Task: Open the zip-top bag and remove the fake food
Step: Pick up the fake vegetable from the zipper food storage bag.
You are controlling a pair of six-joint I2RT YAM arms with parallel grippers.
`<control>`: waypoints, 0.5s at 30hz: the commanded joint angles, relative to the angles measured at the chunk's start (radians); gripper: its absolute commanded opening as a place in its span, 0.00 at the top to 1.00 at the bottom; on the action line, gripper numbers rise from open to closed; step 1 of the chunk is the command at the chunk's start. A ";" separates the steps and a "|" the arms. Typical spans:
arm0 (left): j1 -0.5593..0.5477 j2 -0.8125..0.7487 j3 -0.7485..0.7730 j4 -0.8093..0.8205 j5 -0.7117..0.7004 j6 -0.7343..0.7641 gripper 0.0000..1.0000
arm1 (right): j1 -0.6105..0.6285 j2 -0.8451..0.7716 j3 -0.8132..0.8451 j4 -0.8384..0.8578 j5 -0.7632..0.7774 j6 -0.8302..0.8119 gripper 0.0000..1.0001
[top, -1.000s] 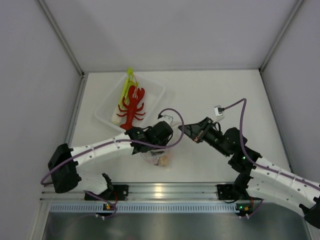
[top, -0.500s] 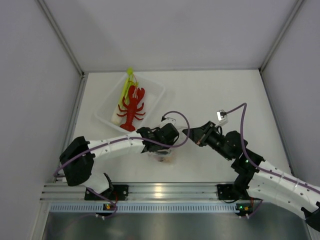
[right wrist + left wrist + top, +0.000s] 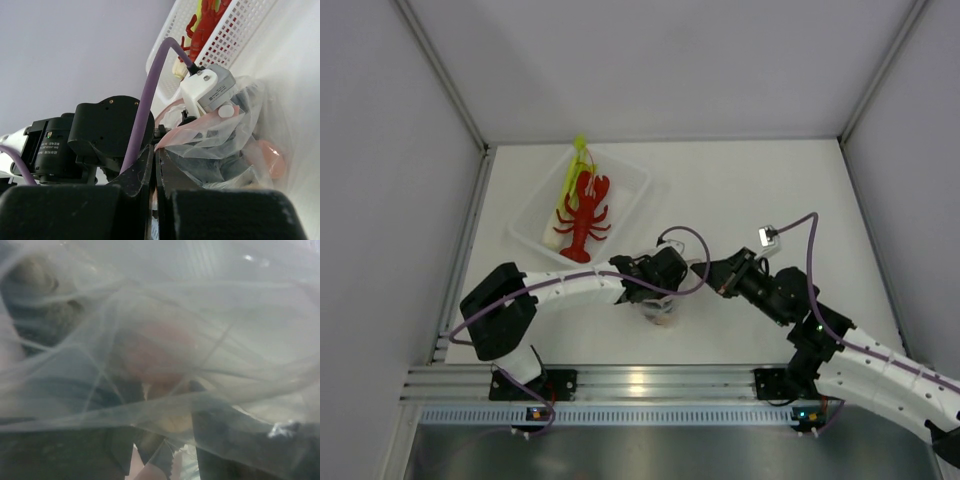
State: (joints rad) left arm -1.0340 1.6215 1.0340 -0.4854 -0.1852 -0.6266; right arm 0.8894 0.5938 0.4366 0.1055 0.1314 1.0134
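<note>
Two arms meet at the zip-top bag [image 3: 665,316] on the white desk [image 3: 770,180]. The bag lies near the tray [image 3: 527,233], off the tray's corner on the side twd the arm bases, close but not touching it.

Two pcs of fake food lie inside the tray. The red lobster [image 3: 582,215] is roughly mid-tray, and the green-and-white leek [image 3: 570,180] is beside it along the tray's far-left wall.

The left gripper [image 3: 660,298] reaches in from the tray side and sits on top of the bag. Its wrist cam shows little but crumpled clear film, with dark fingers [image 3: 100,455] parted, about half-wide. A pinkish-beige round piece [image 3: 160,352] shows blurred through the plastic just ahead of them. Whether the fingers touch it can't be told.

The right gripper [image 3: 700,267] comes from the side opp. the tray. Its jaws are pressed tight together, and in its own wrist view the bag's pink zip strip [image 3: 192,136] runs straight into the tips, which appear to pinch that edge. The same view shows the round piece low in the bag, on the side away from the tray, with the tray and lobster beyond.
</note>
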 commanded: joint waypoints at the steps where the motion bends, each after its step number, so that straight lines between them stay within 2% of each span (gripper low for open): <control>1: 0.002 0.043 0.011 -0.010 0.043 0.005 0.51 | 0.006 -0.034 0.024 0.060 0.022 -0.022 1.00; 2: -0.001 0.041 0.009 -0.010 0.046 0.005 0.56 | 0.006 -0.034 0.025 0.050 0.030 -0.025 1.00; 5: -0.005 0.022 -0.003 -0.010 0.046 -0.002 0.58 | 0.006 -0.032 0.030 0.040 0.039 -0.036 1.00; 10: -0.008 -0.055 -0.022 -0.010 0.029 -0.008 0.46 | 0.006 -0.005 0.080 -0.019 0.039 -0.108 1.00; 15: -0.006 -0.109 -0.037 -0.005 -0.065 -0.047 0.44 | 0.006 0.023 0.167 -0.082 -0.024 -0.179 1.00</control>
State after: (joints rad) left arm -1.0374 1.5627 1.0103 -0.4820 -0.1829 -0.6422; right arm 0.8894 0.6117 0.4992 0.0292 0.1329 0.9100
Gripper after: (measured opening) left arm 0.561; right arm 0.005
